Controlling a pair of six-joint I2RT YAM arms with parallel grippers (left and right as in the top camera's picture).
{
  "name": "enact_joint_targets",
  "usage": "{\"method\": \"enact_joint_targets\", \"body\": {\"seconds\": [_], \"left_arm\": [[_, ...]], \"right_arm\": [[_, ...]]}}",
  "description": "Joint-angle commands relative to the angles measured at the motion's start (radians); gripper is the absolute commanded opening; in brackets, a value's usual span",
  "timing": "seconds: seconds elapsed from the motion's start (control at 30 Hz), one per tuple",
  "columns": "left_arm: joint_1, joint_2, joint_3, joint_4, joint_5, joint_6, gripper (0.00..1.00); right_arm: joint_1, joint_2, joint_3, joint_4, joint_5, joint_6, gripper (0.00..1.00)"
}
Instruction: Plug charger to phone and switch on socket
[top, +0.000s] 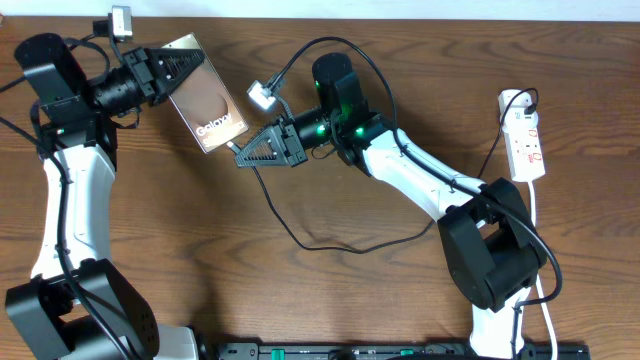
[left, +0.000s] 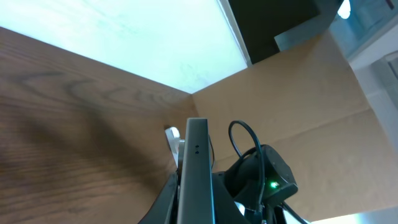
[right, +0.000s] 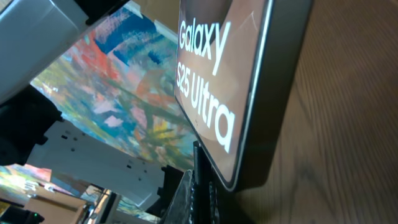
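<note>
Mid-task at the wooden tabletop (top: 200, 250): the left gripper (top: 178, 72) had its jaws clamped on the far end of the phone (top: 210, 105). It presented the bronze handset, "Galaxy" lettering up, with the near end angled toward the other arm. The left wrist camera showed the phone edge-on between those jaws. The right gripper (top: 242, 153) sat with its tip at the phone's lower edge, jaws pressed together. They appeared to be pinching the plug end of the charger (top: 300, 240), whose thin black cable trailed from them. The cable looped across the tabletop and ran off toward the socket (top: 525, 140), well apart at the right.

The right wrist camera looked up along the handset's lower edge, where a dark shape stood just below the frame. Whether the plug tip was seated in the port, or only lined up against it, could not be told from any view.

By the look of things, the job was in its first half. Both the phone and the cable end were in hand and brought together, but the connection was unconfirmed. A black lead ran into the far end of the white strip, and neither arm was near its switch. Switching it on appeared to be undone. The switch's position was too small to read.
</note>
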Motion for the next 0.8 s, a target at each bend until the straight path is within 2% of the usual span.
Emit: {"method": "enact_joint_targets", "body": {"seconds": [0.0,0.77], "left_arm": [[-0.029,-0.003,0.004,0.002,0.015,0.008,0.08],[-0.048,-0.003,0.005,0.002,-0.044,0.007,0.07]], "right_arm": [[0.005,0.008,0.015,0.031,0.060,0.032,0.01],[0.019,0.008,0.015,0.043,0.087,0.049,0.01]]}}
